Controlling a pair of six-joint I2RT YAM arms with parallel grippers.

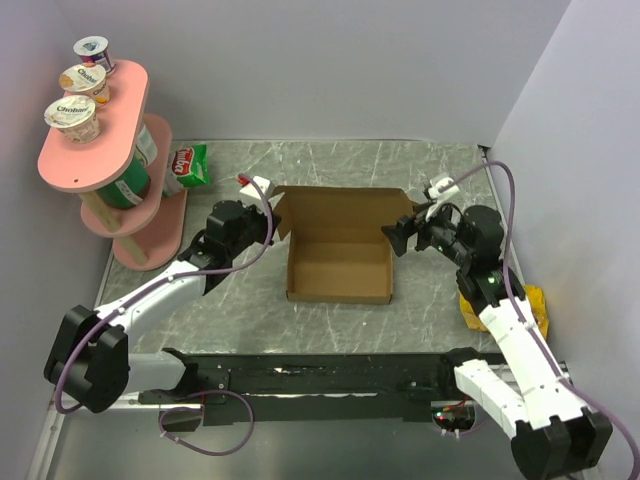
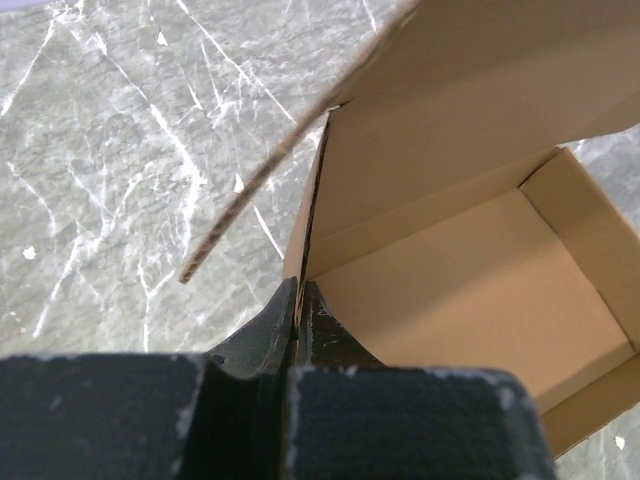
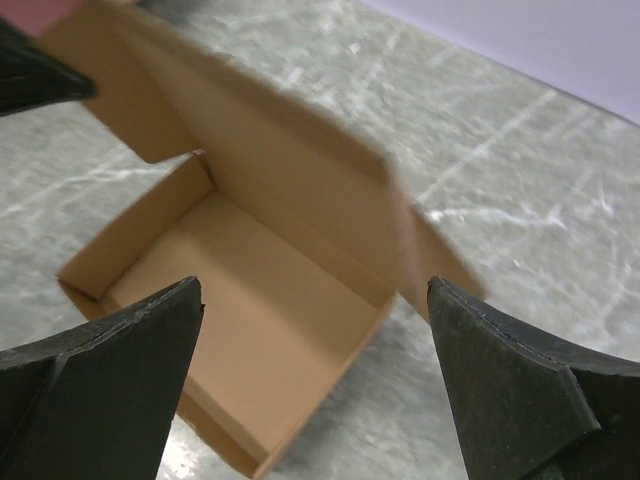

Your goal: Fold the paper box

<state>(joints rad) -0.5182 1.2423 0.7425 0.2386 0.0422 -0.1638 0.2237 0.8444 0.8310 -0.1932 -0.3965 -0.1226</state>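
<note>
Left claw (image 2: 298,297) clamped on paper box (image 2: 470,300) wall (left side) | right claw (image 3: 315,292) spread wide, empty, beside box

3 yogurt cups (image 1: 73,118) atop a pink 2-tier stand (image 1: 75,168), green snack bag (image 1: 188,165) beside it, yellow packet (image 1: 535,305) far right.

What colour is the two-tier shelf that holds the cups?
The shelf is pink, clearest in the top external view.
</note>
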